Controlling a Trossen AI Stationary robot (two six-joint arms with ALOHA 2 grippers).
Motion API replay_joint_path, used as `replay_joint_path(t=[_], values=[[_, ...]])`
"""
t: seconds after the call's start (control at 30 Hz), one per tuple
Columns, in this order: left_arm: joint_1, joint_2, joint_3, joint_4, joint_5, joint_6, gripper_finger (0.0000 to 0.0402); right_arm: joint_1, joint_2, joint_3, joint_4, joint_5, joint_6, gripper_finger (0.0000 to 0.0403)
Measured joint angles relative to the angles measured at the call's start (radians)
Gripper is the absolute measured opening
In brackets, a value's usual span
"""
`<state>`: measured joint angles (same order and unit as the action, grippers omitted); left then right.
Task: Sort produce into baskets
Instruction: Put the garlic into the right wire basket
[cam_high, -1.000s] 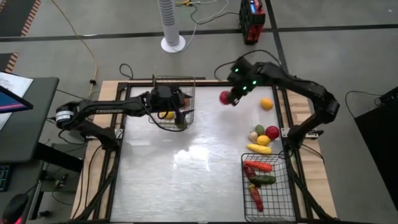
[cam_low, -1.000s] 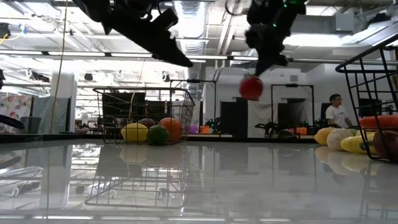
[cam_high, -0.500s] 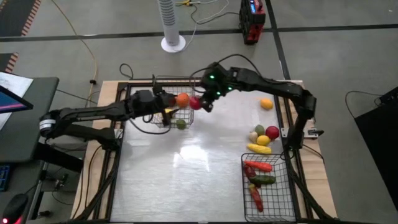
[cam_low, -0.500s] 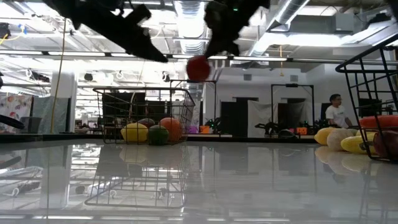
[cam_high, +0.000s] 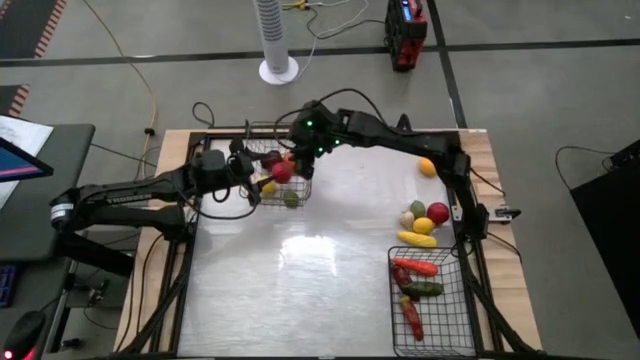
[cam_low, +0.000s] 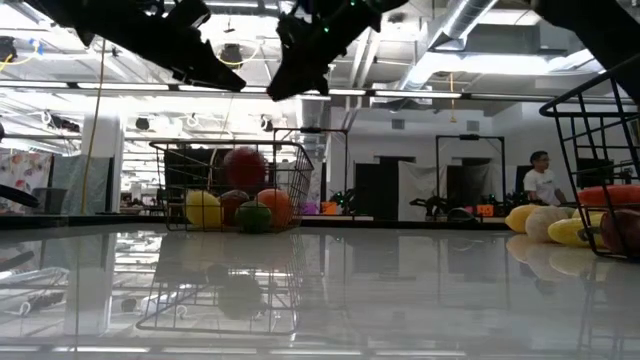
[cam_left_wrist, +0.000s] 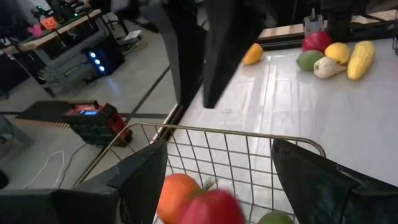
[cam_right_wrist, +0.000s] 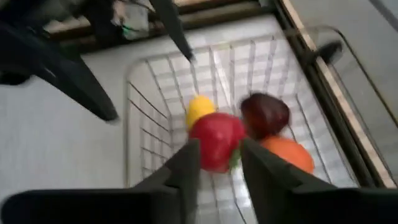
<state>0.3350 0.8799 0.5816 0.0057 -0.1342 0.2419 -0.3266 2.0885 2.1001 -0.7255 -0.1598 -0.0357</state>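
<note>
The silvery basket (cam_high: 300, 190) stands at the table's far left. It holds yellow (cam_right_wrist: 200, 109), maroon (cam_right_wrist: 264, 114), orange (cam_right_wrist: 286, 154) and green (cam_high: 290, 199) round pieces. A red round fruit (cam_low: 245, 165) is in mid-air inside the basket, blurred, below my right gripper (cam_high: 300, 150). That gripper is open above the basket, and the fruit shows between its fingers in the right wrist view (cam_right_wrist: 216, 140). My left gripper (cam_high: 248, 165) is open and empty at the basket's left side, above its rim (cam_left_wrist: 236, 132).
The black basket (cam_high: 455, 330) stands at the near right with long red and green pieces (cam_high: 418, 288). Loose produce lies on the right side of the table: an orange piece (cam_high: 428, 167) and a cluster of round pieces and a long yellow one (cam_high: 420, 222). Bare tabletop (cam_high: 300, 280) lies between.
My right gripper has carried the red round fruit toward the table's left edge, over the silvery basket, and let it go. The fruit has dropped below the basket's rim. My left gripper has drawn back from over the basket toward the table's left edge.
</note>
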Motion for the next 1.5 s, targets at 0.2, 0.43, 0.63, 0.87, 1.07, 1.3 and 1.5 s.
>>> replay_joint_path(t=[0.2,0.43,0.63,0.87,1.07,1.3,1.5], values=[[0.0,0.004,0.0,0.012,-0.002,-0.025,0.0279,-0.043,-0.026,0.053,-0.283,0.005,-0.013,0.0223],[-0.002,0.004,0.0,0.007,0.02,-0.082,0.0279,-0.133,-0.135,-0.001,-0.674,0.182,-0.006,0.025],[-0.012,0.004,0.0,0.007,0.033,-0.114,0.0279,-0.215,-0.232,-0.217,-0.795,0.237,0.03,0.0251],[-0.022,0.005,0.0,0.008,0.047,-0.116,0.0279,-0.338,-0.339,-0.56,-0.732,0.307,0.004,0.0251],[-0.021,0.005,0.001,0.011,0.047,-0.116,0.0279,-0.432,-0.351,-0.726,-0.731,0.311,-0.02,0.0251],[-0.021,0.005,0.001,0.02,0.047,-0.108,0.0279,-0.496,-0.352,-0.791,-0.696,0.325,-0.044,0.0251],[-0.021,0.005,0.001,0.023,0.048,-0.108,0.0279,-0.525,-0.352,-0.811,-0.695,0.395,-0.069,0.0251]])
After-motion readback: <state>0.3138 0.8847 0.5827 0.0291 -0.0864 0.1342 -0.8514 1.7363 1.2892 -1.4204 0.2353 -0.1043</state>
